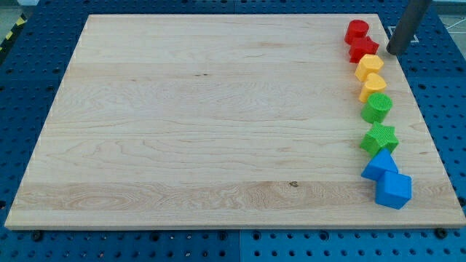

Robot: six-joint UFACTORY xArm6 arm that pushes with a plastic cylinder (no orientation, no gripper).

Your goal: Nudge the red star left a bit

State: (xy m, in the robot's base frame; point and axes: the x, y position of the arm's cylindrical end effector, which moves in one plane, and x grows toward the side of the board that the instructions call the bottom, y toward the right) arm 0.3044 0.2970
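Note:
The red star (363, 49) lies near the view's top right corner of the wooden board (204, 116), touching a red round block (357, 31) above it and a yellow block (369, 66) below it. My tip (394, 52) is just to the right of the red star, a small gap apart, close to the board's right edge. The dark rod rises out of the view's top.
Below the red star a column of blocks runs down the right side: a second yellow block (372, 85), a green round block (377, 107), a green star (378, 137), and two blue blocks (380, 166) (393, 189). Blue perforated table (22, 87) surrounds the board.

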